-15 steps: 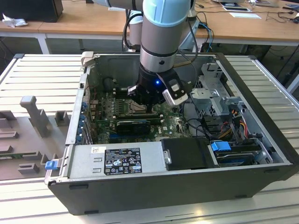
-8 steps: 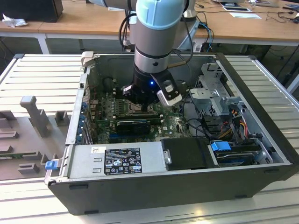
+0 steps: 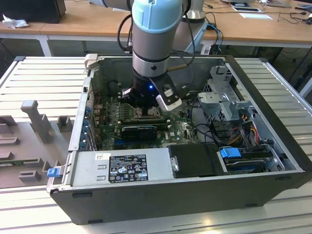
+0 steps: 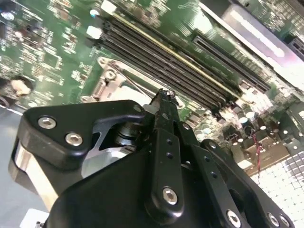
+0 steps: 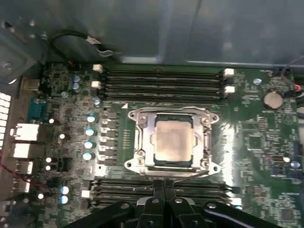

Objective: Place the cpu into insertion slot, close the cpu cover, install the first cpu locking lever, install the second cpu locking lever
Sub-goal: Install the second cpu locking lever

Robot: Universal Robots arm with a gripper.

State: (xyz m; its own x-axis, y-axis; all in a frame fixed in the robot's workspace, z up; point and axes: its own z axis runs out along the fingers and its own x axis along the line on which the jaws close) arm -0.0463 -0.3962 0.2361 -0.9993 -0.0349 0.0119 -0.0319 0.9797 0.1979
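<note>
The cpu (image 5: 173,140) lies flat in the insertion slot (image 5: 209,164) in the middle of the green motherboard, its grey metal top showing. The cpu cover (image 5: 144,140) is down over it, framing the chip through its window. A thin metal lever rod (image 5: 192,173) runs along the socket's side nearest my fingertips. My gripper (image 5: 164,183) is shut and sits just off that side of the socket; nothing shows between the fingers. The second wrist view shows the gripper (image 4: 164,95) tip low over the board beside a socket corner (image 4: 107,80). In the exterior view the gripper (image 3: 146,109) reaches down inside the computer case.
Long black memory slots (image 5: 161,83) flank the socket on two sides. A coin battery (image 5: 272,99) sits on the board. The case walls (image 3: 80,112) enclose the arm, with a power supply (image 3: 126,168), a drive cage (image 3: 224,92) and loose cables (image 3: 243,126) nearby.
</note>
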